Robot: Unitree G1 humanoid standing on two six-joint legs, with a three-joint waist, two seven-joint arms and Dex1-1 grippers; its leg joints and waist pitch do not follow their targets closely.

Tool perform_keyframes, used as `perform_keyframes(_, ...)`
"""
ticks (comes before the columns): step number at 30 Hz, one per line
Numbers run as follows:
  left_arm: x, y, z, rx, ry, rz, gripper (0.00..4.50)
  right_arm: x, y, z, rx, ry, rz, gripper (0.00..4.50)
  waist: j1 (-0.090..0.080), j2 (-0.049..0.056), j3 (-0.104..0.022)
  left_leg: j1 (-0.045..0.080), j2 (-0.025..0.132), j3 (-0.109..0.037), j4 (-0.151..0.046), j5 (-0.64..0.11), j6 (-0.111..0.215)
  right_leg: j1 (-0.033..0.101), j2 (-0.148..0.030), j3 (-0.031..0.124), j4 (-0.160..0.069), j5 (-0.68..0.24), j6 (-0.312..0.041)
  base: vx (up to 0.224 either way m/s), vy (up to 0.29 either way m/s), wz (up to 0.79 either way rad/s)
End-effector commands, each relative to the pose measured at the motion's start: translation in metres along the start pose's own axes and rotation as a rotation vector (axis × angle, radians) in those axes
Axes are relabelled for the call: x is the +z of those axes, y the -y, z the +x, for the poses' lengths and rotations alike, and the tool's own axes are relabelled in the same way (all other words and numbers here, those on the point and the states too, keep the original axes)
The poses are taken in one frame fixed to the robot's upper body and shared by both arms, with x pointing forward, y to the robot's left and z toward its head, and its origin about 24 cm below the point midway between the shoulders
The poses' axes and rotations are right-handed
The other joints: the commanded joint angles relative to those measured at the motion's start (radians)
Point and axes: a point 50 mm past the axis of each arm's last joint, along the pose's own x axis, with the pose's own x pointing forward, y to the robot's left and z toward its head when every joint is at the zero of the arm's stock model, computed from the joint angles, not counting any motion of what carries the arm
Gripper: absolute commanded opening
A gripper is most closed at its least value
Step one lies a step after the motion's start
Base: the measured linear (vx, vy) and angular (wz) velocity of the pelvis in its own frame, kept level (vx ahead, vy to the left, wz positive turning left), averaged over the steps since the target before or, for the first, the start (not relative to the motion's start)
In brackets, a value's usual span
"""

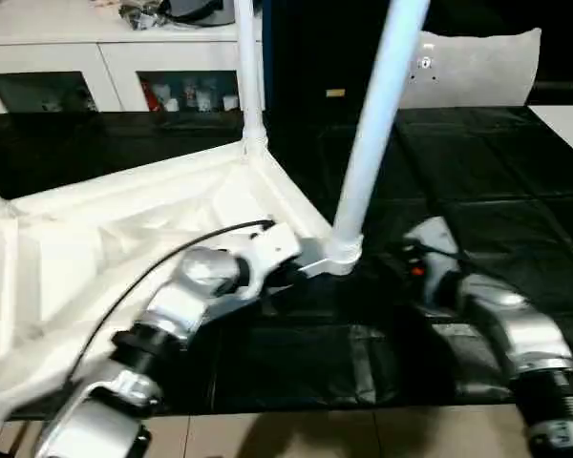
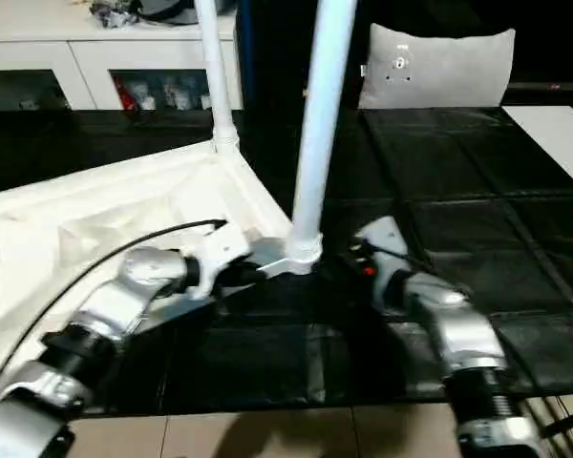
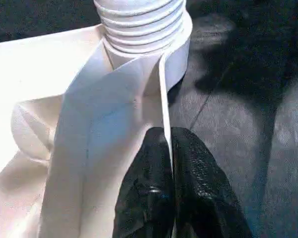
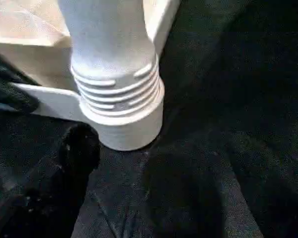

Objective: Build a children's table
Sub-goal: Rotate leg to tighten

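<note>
The white table top lies upside down on the black work table, ribbed side up. Two white legs stand upright in its corner sockets: a far one and a near one, whose threaded base sits in the near socket. My left gripper is shut on the thin rim wall of the top, just beside that socket. On the black cover right by the socket, my right gripper stands open. Its one finger is close to the socket, and nothing is between the fingers.
A grey pillow stands at the back right. A white cabinet with small items runs along the back left. The work table's front edge lies close under my forearms, with tan floor below it.
</note>
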Motion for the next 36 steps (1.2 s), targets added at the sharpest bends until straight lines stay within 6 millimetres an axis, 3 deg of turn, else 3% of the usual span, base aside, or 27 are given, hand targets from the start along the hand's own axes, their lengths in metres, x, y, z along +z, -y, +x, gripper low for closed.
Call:
perform_keyframes(1,-0.013,0.015,0.0,-0.156,-0.055,0.053,0.0,0.011,0.0,-0.006,0.11,-0.002,-0.096,4.42,0.005,-0.017,-0.051,-0.018,0.019,0.008,-0.05,-0.097,0.09,0.057,-0.066,0.039,-0.078,-0.136,-0.21,0.0,0.0,0.0)
perform_keyframes(2,-0.013,0.016,-0.001,-0.181,-0.055,0.066,0.0,0.012,0.0,-0.008,0.132,-0.01,-0.111,4.42,0.007,-0.022,-0.052,-0.019,0.02,0.009,-0.05,-0.087,0.096,0.058,-0.065,0.039,-0.075,-0.113,-0.216,0.0,0.0,0.0)
perform_keyframes(4,-0.014,0.018,-0.003,-0.219,-0.057,0.084,0.0,0.013,-0.001,-0.009,0.159,-0.019,-0.144,4.42,0.01,-0.017,-0.052,-0.016,0.022,0.009,-0.049,-0.078,0.103,0.054,-0.066,0.039,-0.071,-0.086,-0.23,0.0,0.0,0.0)
perform_keyframes(6,-0.015,0.019,-0.005,-0.28,-0.073,0.12,0.0,0.016,-0.004,-0.009,0.223,-0.013,-0.184,4.42,0.013,-0.021,-0.052,-0.017,0.023,0.009,-0.049,-0.081,0.105,0.054,-0.066,0.037,-0.069,-0.078,-0.238,0.0,0.0,0.0)
perform_keyframes(9,-0.014,0.021,-0.008,-0.335,-0.09,0.151,0.0,0.016,-0.014,-0.008,0.345,-0.022,-0.182,4.42,0.022,-0.017,-0.053,-0.014,0.026,0.01,-0.049,-0.077,0.107,0.056,-0.066,0.038,-0.064,-0.057,-0.245,0.0,0.0,0.0)
perform_keyframes(10,-0.014,0.021,-0.009,-0.348,-0.093,0.158,0.0,0.016,-0.016,-0.008,0.371,-0.026,-0.179,4.42,0.028,-0.012,-0.053,-0.013,0.028,0.01,-0.048,-0.077,0.108,0.054,-0.067,0.038,-0.063,-0.049,-0.248,0.0,0.0,0.0)
perform_keyframes(14,-0.012,0.023,-0.01,-0.402,-0.092,0.181,0.0,0.016,-0.019,-0.002,0.421,-0.021,-0.176,4.42,0.037,-0.016,-0.053,-0.014,0.027,0.011,-0.048,-0.078,0.095,0.054,-0.069,0.038,-0.062,-0.046,-0.253,0.0,0.0,0.0)
perform_keyframes(19,-0.012,0.025,-0.01,-0.439,-0.097,0.188,0.0,0.014,-0.021,0.004,0.437,-0.014,-0.157,3.91,0.039,-0.015,-0.053,-0.013,0.026,0.011,-0.049,-0.09,0.079,0.055,-0.069,0.039,-0.063,-0.076,-0.244,0.0,0.0,0.0)
perform_keyframes(23,-0.012,0.026,-0.01,-0.44,-0.093,0.189,0.0,0.014,-0.024,0.004,0.457,-0.003,-0.146,3.64,0.041,-0.017,-0.056,-0.014,0.026,0.01,-0.047,-0.066,0.085,0.057,-0.068,0.038,-0.058,-0.031,-0.245,0.0,0.0,0.0)
perform_keyframes(30,-0.012,0.026,-0.009,-0.443,-0.091,0.184,0.0,0.011,-0.025,0.004,0.474,-0.005,-0.136,2.9,0.042,-0.018,-0.056,-0.015,0.025,0.01,-0.046,-0.064,0.086,0.057,-0.067,0.037,-0.059,-0.04,-0.241,0.0,0.0,0.0)
perform_keyframes(36,-0.013,0.026,-0.009,-0.443,-0.088,0.169,0.0,0.007,-0.029,0.003,0.495,-0.015,-0.105,2.68,0.043,-0.019,-0.058,-0.014,0.025,0.011,-0.045,-0.054,0.089,0.058,-0.067,0.037,-0.056,-0.027,-0.244,0.0,0.0,0.0)
